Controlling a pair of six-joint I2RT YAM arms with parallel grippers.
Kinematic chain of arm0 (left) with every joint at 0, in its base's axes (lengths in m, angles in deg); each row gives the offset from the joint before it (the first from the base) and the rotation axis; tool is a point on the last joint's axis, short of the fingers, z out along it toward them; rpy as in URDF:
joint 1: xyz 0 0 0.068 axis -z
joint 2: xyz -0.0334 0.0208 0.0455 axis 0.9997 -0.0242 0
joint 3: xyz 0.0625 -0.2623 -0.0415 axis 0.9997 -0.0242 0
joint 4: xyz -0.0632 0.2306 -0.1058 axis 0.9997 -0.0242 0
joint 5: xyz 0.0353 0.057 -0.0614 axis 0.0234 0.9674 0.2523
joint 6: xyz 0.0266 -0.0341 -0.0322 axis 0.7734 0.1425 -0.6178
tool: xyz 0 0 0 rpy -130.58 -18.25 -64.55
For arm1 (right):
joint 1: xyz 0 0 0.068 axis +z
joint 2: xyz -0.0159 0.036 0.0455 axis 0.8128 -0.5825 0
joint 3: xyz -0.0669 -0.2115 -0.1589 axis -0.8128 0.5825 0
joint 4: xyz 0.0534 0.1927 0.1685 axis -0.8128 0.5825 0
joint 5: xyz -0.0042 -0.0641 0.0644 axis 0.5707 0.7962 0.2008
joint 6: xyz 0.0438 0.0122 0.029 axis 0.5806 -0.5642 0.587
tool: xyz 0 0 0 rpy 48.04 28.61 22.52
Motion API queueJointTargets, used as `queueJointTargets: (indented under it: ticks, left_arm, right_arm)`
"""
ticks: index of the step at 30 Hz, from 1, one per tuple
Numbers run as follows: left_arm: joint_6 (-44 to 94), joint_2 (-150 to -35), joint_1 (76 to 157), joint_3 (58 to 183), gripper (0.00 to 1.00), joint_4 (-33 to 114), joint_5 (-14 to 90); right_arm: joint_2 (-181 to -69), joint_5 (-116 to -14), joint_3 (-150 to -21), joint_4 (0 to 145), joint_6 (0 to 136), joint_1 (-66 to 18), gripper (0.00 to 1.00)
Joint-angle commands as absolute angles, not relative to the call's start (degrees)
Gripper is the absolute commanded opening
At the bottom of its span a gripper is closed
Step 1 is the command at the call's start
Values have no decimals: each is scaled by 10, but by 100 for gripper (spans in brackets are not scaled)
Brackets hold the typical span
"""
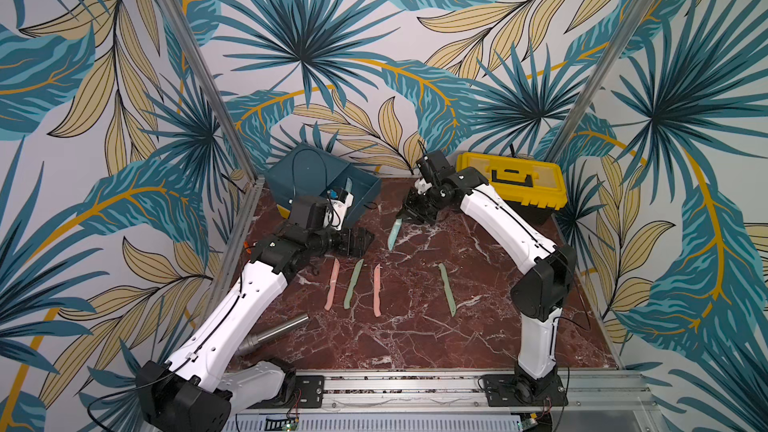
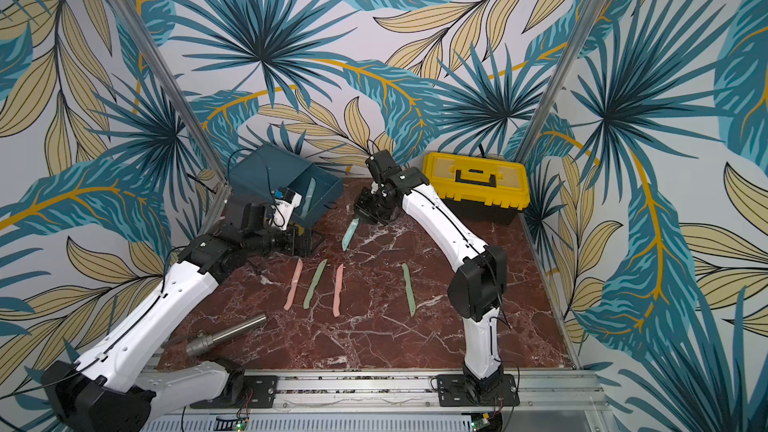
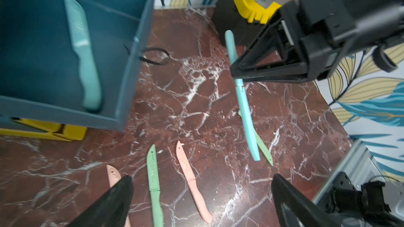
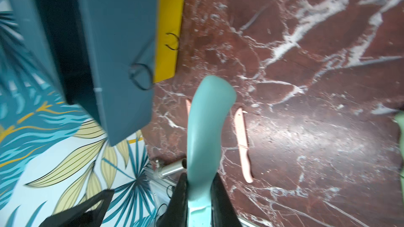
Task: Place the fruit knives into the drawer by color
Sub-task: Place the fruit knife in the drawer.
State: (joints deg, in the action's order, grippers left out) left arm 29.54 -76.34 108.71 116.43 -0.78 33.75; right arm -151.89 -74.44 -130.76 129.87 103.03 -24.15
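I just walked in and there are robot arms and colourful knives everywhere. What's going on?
The robot is sorting knives by colour. Its right gripper holds a teal knife in the air beside the open teal drawer, where another teal knife already lies. The left gripper is open and empty. Two pink knives and two green knives wait on the table.

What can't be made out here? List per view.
- Yellow drawers: left wrist view, mostly under the pulled-out teal drawer; contents unseen.
- Teal plastic knife in that drawer: in the top left view, half hidden by the white wrist camera.
- Sage green knife: right wrist view, blurred, cut by the frame edge.
- Shiny steel cylinder: top left view, partly behind the left arm.
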Motion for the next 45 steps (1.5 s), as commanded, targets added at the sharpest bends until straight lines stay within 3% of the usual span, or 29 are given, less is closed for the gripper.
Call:
queueJointTargets:
  ticks: [1,7,21,28,33,39,41,43,45]
  left_arm:
    - [328,-776,1059,1217,100,-36,349]
    - [338,-820,1012,1271,100,-42,348]
    - [310,-839,982,1268,100,-17,321]
    - [307,-848,978,1275,100,-15,327]
    - [292,-879,965,1320,100,-26,346]
    - [264,-966,949,1454,100,-70,413]
    - [265,-1009,947,1514,95,-98,429]
    - [265,-1053,944,1572,82,-125,437]
    - [262,-1097,938,1632,51,-152,444]
  right_arm:
    - [-1563,-792,-1364,1271,1061,-234,0]
    - [-1648,-841,-1478,1187,1113,-227,0]
    - [-1774,-872,-1561,997,1235,-217,1]
    - [-1789,-872,-1567,969,1249,-217,41]
    - [-1801,-879,-1606,960,1253,-216,46]
    - [-1747,-878,-1576,983,1184,-221,42]
    - [-1699,-865,-1507,985,1148,-222,29]
    - [-1652,-857,-1425,963,1137,-226,19]
    - [-1618,-855,-1350,941,1136,-232,6]
